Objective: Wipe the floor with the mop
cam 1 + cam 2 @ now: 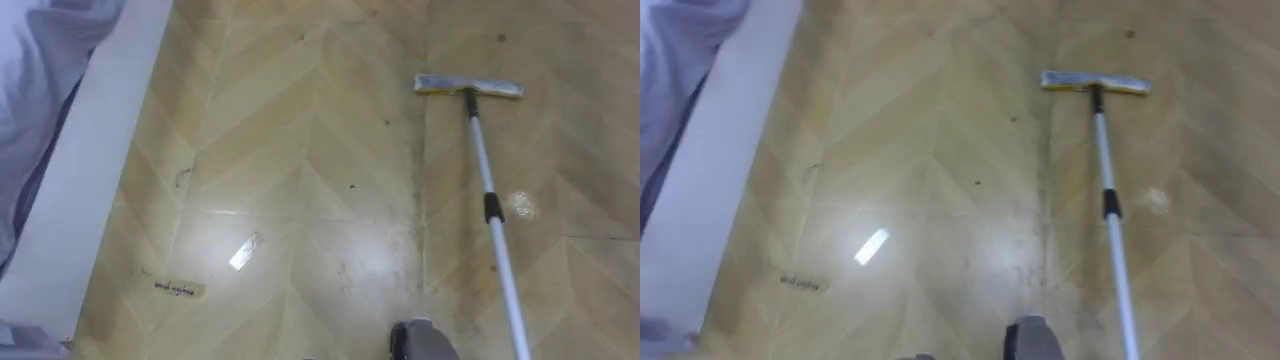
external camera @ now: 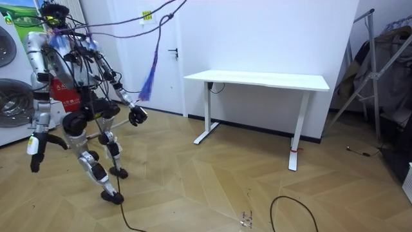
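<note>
One mop (image 1: 492,207) | head flat on floor (image 1: 300,150) | handle runs lower right

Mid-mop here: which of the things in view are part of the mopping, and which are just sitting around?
Part of the job:
- mop, its flat head resting on the floor
- wooden floor

Just lying about:
- white desk
- drying rack
- washing machine
- small label stuck to the floor

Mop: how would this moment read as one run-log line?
mop head: flat on floor, ahead right | pole: slants back to lower right | hold: cannot tell
</note>
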You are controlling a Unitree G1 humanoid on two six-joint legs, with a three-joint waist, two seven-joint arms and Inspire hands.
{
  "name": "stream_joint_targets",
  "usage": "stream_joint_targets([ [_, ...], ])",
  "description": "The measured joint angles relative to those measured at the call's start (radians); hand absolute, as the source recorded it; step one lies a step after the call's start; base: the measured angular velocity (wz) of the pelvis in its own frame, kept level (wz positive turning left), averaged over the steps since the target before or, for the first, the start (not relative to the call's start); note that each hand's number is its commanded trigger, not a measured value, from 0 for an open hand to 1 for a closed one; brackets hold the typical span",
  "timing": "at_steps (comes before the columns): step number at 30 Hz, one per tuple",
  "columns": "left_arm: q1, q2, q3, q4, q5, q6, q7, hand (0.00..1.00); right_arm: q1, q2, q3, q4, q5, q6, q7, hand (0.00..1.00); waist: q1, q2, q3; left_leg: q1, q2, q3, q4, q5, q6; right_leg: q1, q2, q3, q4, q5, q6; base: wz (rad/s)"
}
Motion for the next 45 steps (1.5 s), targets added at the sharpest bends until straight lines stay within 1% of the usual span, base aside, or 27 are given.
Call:
stream_joint_targets([
  [1, 0.000, 0.001, -0.001, 0.000, -0.013, 0.005, 0.002, 0.00, -0.022, -0.006, -0.007, 0.006, -0.008, 0.009, -0.001, 1.00, 0.001, -0.003, 0.0013, -0.016, 0.003, 0.008, 0.053, 0.000, -0.010, 0.000, -0.012, -0.018, 0.021, -0.006, -0.009, 0.09],
  [2, 0.003, 0.004, -0.007, 0.001, -0.039, 0.018, 0.011, 0.00, -0.083, -0.028, -0.011, 0.027, -0.017, 0.018, -0.001, 1.00, 0.012, -0.005, 0.0030, -0.079, 0.031, 0.032, 0.211, 0.027, -0.055, -0.003, -0.020, -0.044, 0.075, -0.028, -0.023, 0.00],
  [4, 0.020, 0.022, -0.031, -0.011, -0.117, 0.032, 0.036, 0.00, -0.197, -0.071, -0.010, 0.040, -0.030, 0.020, 0.000, 1.00, 0.034, -0.031, 0.0058, -0.184, 0.064, 0.066, 0.441, 0.151, -0.100, -0.016, -0.021, -0.045, 0.157, -0.086, -0.040, -0.05],
  [5, 0.039, 0.046, -0.058, -0.054, -0.170, 0.038, 0.051, 0.00, -0.285, -0.096, 0.009, 0.033, -0.030, 0.017, 0.001, 1.00, 0.053, -0.062, 0.0093, -0.264, 0.076, 0.083, 0.557, 0.290, -0.108, -0.032, -0.020, -0.032, 0.197, -0.113, -0.053, 0.00],
  [6, 0.065, 0.074, -0.082, -0.112, -0.199, 0.036, 0.058, 0.00, -0.369, -0.121, 0.034, 0.008, -0.020, 0.009, 0.003, 1.00, 0.065, -0.089, 0.0163, -0.352, 0.079, 0.085, 0.644, 0.370, -0.111, -0.049, -0.012, -0.023, 0.225, -0.129, -0.066, 0.00],
  [8, 0.081, 0.092, -0.091, -0.134, -0.204, 0.027, 0.058, 0.00, -0.462, -0.150, 0.056, -0.015, 0.013, -0.041, 0.008, 1.00, 0.094, -0.110, 0.0300, -0.453, 0.109, 0.093, 0.689, 0.350, -0.089, -0.051, 0.000, -0.024, 0.256, -0.154, -0.067, -0.09],
  [10, 0.111, 0.093, -0.088, -0.140, -0.186, 0.039, 0.049, 0.00, -0.517, -0.149, 0.062, -0.052, 0.046, -0.080, 0.027, 1.00, 0.116, -0.121, 0.0344, -0.478, 0.134, 0.104, 0.578, 0.305, -0.078, -0.015, 0.006, -0.040, 0.260, -0.179, -0.077, -0.07],
  [12, 0.116, 0.093, -0.080, -0.143, -0.178, 0.044, 0.014, 0.00, -0.506, -0.149, 0.042, -0.064, 0.143, -0.075, 0.051, 1.00, 0.119, -0.118, 0.0329, -0.432, 0.127, 0.111, 0.248, 0.267, -0.070, 0.051, 0.005, -0.045, 0.241, -0.231, -0.048, 0.37],
  [13, 0.115, 0.093, -0.076, -0.142, -0.165, 0.045, 0.004, 0.00, -0.488, -0.148, 0.035, -0.065, 0.167, -0.079, 0.057, 1.00, 0.119, -0.117, 0.0323, -0.420, 0.121, 0.109, 0.186, 0.260, -0.060, 0.066, 0.001, -0.046, 0.234, -0.242, -0.040, 0.45],
  [17, 0.063, 0.084, -0.056, -0.138, -0.110, 0.045, -0.029, 0.00, -0.252, -0.155, 0.026, -0.043, 0.276, -0.116, 0.096, 1.00, 0.081, -0.082, 0.0174, -0.326, 0.084, 0.183, 0.085, 0.196, 0.052, 0.174, -0.056, -0.020, 0.190, -0.276, 0.018, 0.61],
  [19, 0.044, 0.065, -0.030, -0.139, -0.076, 0.032, -0.023, 0.00, -0.155, -0.151, 0.050, -0.010, 0.265, -0.113, 0.095, 1.00, 0.075, -0.067, 0.0050, -0.277, 0.051, 0.205, 0.078, 0.157, 0.076, 0.174, -0.072, 0.023, 0.261, -0.236, 0.064, 0.14],
  [21, 0.024, 0.045, -0.007, -0.140, -0.078, 0.012, -0.017, 0.00, -0.057, -0.124, 0.059, 0.025, 0.232, -0.101, 0.065, 1.00, 0.043, -0.029, -0.0157, -0.231, 0.023, 0.193, 0.067, 0.116, 0.092, 0.136, -0.069, 0.075, 0.374, -0.129, 0.073, -0.08],
  [23, 0.007, 0.041, -0.005, -0.137, -0.081, -0.006, -0.007, 0.00, -0.029, -0.092, 0.060, 0.026, 0.214, -0.097, 0.039, 1.00, 0.032, -0.015, -0.0103, -0.203, 0.005, 0.152, 0.047, 0.105, 0.088, 0.070, -0.044, 0.104, 0.414, -0.118, 0.068, -0.55],
  [24, -0.001, 0.034, -0.002, -0.130, -0.086, -0.015, 0.001, 0.00, -0.028, -0.073, 0.065, 0.025, 0.199, -0.097, 0.025, 1.00, 0.024, -0.005, -0.0014, -0.178, -0.003, 0.120, 0.021, 0.104, 0.085, 0.023, -0.020, 0.106, 0.376, -0.128, 0.067, -0.79],
  [26, 0.001, 0.018, -0.004, -0.120, -0.089, -0.024, 0.005, 0.00, -0.022, -0.051, 0.068, 0.020, 0.173, -0.095, 0.006, 1.00, 0.006, 0.014, 0.0003, -0.138, -0.010, 0.072, -0.020, 0.103, 0.077, -0.007, 0.020, 0.082, 0.230, -0.125, 0.062, -0.70],
  [29, 0.005, 0.008, -0.003, -0.088, -0.088, -0.018, 0.022, 0.00, -0.044, -0.022, 0.065, -0.003, 0.130, -0.059, -0.025, 1.00, -0.005, 0.021, 0.0001, -0.082, -0.038, -0.036, -0.055, 0.088, 0.056, -0.015, 0.072, 0.052, -0.038, -0.057, 0.022, -0.45],
  [31, 0.004, 0.008, -0.003, -0.058, -0.088, -0.004, 0.037, 0.00, -0.078, -0.019, 0.055, -0.008, 0.108, -0.032, -0.036, 1.00, -0.012, 0.010, 0.0033, -0.058, -0.068, -0.104, -0.053, 0.073, 0.041, 0.005, 0.070, 0.040, -0.068, -0.005, -0.010, -0.01],
  [33, 0.014, 0.008, -0.004, -0.043, -0.092, 0.015, 0.052, 0.00, -0.161, -0.051, 0.008, 0.004, 0.068, 0.012, -0.060, 1.00, 0.006, -0.009, 0.0081, -0.088, -0.064, -0.063, 0.094, 0.060, -0.010, 0.026, -0.021, -0.072, 0.016, -0.017, -0.038, 0.31],
  [34, 0.017, 0.012, -0.007, -0.046, -0.105, 0.020, 0.060, 0.00, -0.191, -0.065, 0.006, 0.006, 0.066, 0.013, -0.061, 1.00, 0.012, -0.013, 0.0097, -0.115, -0.054, -0.038, 0.164, 0.068, -0.031, 0.025, -0.031, -0.083, 0.049, -0.042, -0.047, 0.50],
  [35, 0.019, 0.029, -0.025, -0.057, -0.146, 0.030, 0.077, 0.00, -0.257, -0.089, -0.005, 0.009, 0.066, 0.007, -0.062, 1.00, 0.015, -0.031, 0.0117, -0.177, -0.040, 0.007, 0.301, 0.116, -0.097, 0.016, -0.051, -0.093, 0.118, -0.096, -0.053, 0.58],
  [36, 0.025, 0.048, -0.047, -0.086, -0.169, 0.036, 0.091, 0.00, -0.335, -0.114, -0.011, 0.007, 0.068, 0.002, -0.058, 1.00, 0.025, -0.056, 0.0139, -0.242, -0.027, 0.034, 0.418, 0.188, -0.116, 0.004, -0.054, -0.087, 0.169, -0.136, -0.044, 0.56],
  [38, 0.037, 0.065, -0.069, -0.106, -0.176, 0.034, 0.095, 0.00, -0.430, -0.150, 0.004, -0.002, 0.112, -0.044, -0.050, 1.00, 0.072, -0.087, 0.0181, -0.326, 0.006, 0.058, 0.564, 0.291, -0.111, 0.002, -0.050, -0.095, 0.218, -0.176, -0.063, 0.05],
  [39, 0.056, 0.069, -0.068, -0.117, -0.167, 0.032, 0.094, 0.00, -0.489, -0.157, 0.017, -0.018, 0.137, -0.054, -0.041, 1.00, 0.095, -0.100, 0.0169, -0.366, 0.034, 0.065, 0.590, 0.278, -0.098, 0.011, -0.047, -0.104, 0.235, -0.198, -0.077, -0.12],
  [41, 0.078, 0.071, -0.059, -0.123, -0.163, 0.038, 0.091, 0.00, -0.505, -0.134, 0.025, 0.013, 0.169, -0.020, -0.026, 1.00, 0.102, -0.136, 0.0279, -0.407, 0.069, 0.069, 0.510, 0.237, -0.058, 0.055, -0.045, -0.113, 0.225, -0.221, -0.072, 0.10],
  [42, 0.100, 0.063, -0.059, -0.129, -0.162, 0.046, 0.080, 0.00, -0.456, -0.126, 0.022, -0.003, 0.179, -0.019, -0.017, 1.00, 0.104, -0.143, 0.0292, -0.412, 0.091, 0.068, 0.365, 0.223, -0.066, 0.085, -0.039, -0.116, 0.201, -0.226, -0.063, 0.09],
  [44, 0.117, 0.046, -0.059, -0.135, -0.154, 0.053, 0.047, 0.00, -0.425, -0.140, 0.025, -0.037, 0.176, -0.026, -0.007, 1.00, 0.094, -0.121, 0.0272, -0.402, 0.109, 0.067, 0.109, 0.236, -0.066, 0.112, -0.036, -0.118, 0.183, -0.240, -0.042, -0.05],
  [45, 0.110, 0.048, -0.058, -0.131, -0.154, 0.058, 0.032, 0.00, -0.391, -0.148, 0.030, -0.048, 0.182, -0.038, -0.002, 1.00, 0.087, -0.109, 0.0312, -0.398, 0.110, 0.087, 0.096, 0.244, -0.033, 0.133, -0.053, -0.119, 0.180, -0.259, -0.013, 0.14],
])
